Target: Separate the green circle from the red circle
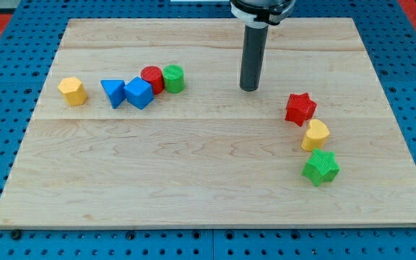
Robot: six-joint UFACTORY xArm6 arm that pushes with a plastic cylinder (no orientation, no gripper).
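1. Nearest the frame's bottom, at lower right of the pale wooden board (193, 180), a green star-shaped block (321, 167) is seen; a yellow rounded block (315, 135) and a red star-shaped block (300, 108) are stacked in a line above it.
2. At upper left, a yellow hexagonal block (72, 91), a blue triangular block (112, 92) and a blue cube-like block (139, 93) are set in a row.
3. The short green circle block (173, 78) is pressed against the red circle block (152, 79), on its right.
4. My tip (249, 89) is held right of the green circle, apart, touching nothing; no fingers are fitted.
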